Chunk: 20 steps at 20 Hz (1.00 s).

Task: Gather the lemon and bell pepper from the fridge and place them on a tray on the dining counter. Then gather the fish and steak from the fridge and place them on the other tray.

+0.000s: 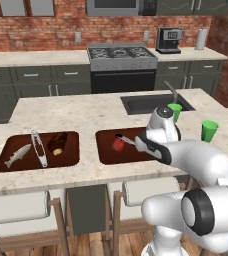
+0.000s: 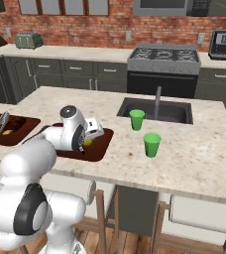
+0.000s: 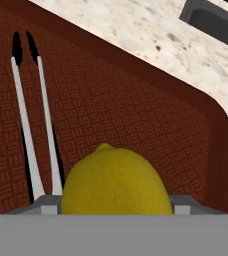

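Home kitchen, brick wall, stove (image 1: 122, 56), sink (image 1: 153, 103), coffee machine (image 1: 168, 40)

Two brown trays (image 1: 1, 162) (image 1: 103, 152); two tongs (image 1: 38, 147) (image 3: 33, 125); two green cups (image 2: 137, 119) (image 2: 152, 144); one lemon (image 3: 117, 182); one bell pepper (image 1: 118, 145); one fish (image 1: 17, 155); one steak (image 1: 58, 143); three stools (image 1: 16, 207) (image 1: 146, 192) (image 2: 201, 216).
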Tool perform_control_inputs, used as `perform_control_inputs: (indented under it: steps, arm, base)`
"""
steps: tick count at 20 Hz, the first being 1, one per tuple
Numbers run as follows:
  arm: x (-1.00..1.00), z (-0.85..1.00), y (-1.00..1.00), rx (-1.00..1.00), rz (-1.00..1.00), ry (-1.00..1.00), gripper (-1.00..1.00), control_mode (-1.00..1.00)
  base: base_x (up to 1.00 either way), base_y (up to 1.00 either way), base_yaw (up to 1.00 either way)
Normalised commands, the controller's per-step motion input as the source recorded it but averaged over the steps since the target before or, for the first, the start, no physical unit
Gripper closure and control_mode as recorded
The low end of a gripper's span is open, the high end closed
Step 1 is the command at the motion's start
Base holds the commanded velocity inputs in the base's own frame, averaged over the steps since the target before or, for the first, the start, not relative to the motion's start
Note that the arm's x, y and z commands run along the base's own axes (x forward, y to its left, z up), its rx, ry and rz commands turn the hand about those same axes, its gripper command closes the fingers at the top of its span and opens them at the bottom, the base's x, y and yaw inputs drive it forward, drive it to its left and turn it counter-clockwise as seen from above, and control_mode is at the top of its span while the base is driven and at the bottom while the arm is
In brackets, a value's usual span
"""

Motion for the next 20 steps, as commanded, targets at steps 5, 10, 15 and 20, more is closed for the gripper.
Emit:
perform_control_inputs:
  steps: [5, 10, 15, 20]
  arm:
    - [0.07, -0.07, 0.00, 0.00, 0.01, 0.02, -1.00, -1.00]
    - [-0.09, 0.25, 0.00, 0.00, 0.00, 0.00, -1.00, -1.00]
    - [-0.52, 0.54, 0.00, 0.00, 0.00, 0.00, -1.00, -1.00]
    - [-0.86, 0.65, 0.00, 0.00, 0.00, -0.03, -1.00, -1.00]
  base:
    - [0.00, 0.00, 0.00]
    - [0.00, 0.00, 0.00]
    - [0.00, 0.00, 0.00]
    - [0.00, 0.00, 0.00]
